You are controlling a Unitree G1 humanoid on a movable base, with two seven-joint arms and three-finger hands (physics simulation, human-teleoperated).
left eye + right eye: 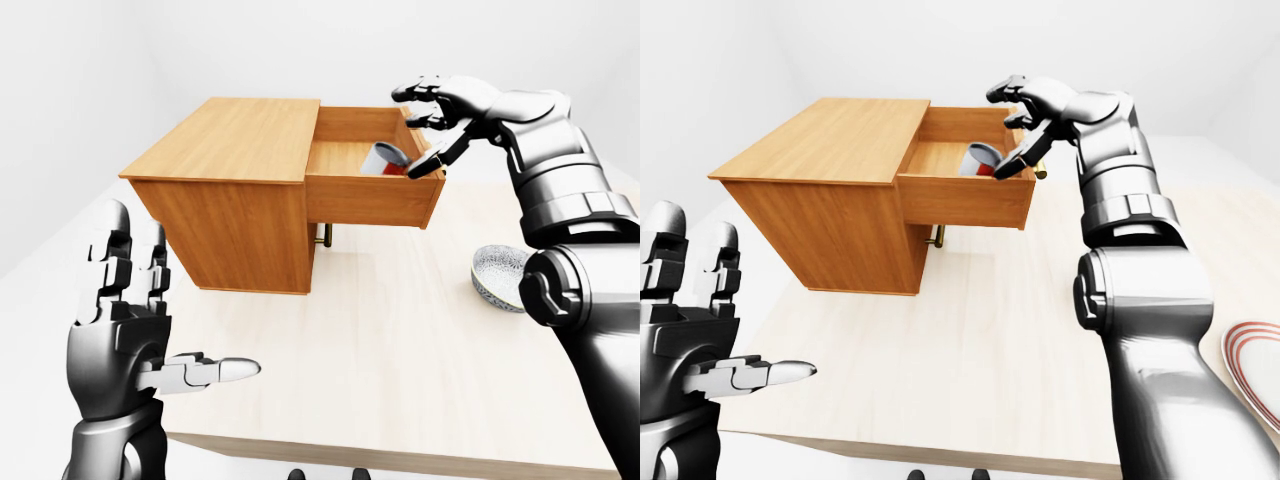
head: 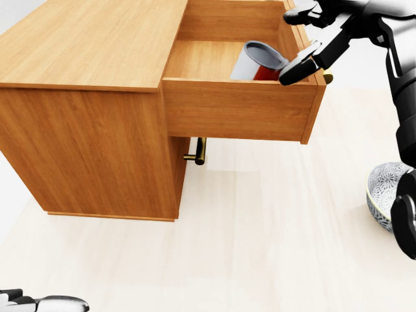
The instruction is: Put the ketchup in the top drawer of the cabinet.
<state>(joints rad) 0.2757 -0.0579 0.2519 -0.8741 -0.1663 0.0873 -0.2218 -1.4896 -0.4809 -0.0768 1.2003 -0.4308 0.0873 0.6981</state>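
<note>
The wooden cabinet [image 1: 225,190] stands on the table with its top drawer [image 2: 240,114] pulled open toward the right of the views. The ketchup bottle [image 2: 259,62], red with a grey base, lies tilted inside the drawer at its right end. My right hand [image 2: 312,36] hovers just above the drawer's right corner, fingers spread and open, not touching the bottle. My left hand [image 1: 150,330] is open and empty, held upright at the lower left of the left-eye view, well away from the cabinet.
A patterned bowl [image 1: 502,277] sits on the table [image 1: 400,360] right of the cabinet. A plate [image 1: 1255,365] shows at the right edge of the right-eye view. A lower drawer's brass handle [image 2: 198,151] sticks out under the open drawer.
</note>
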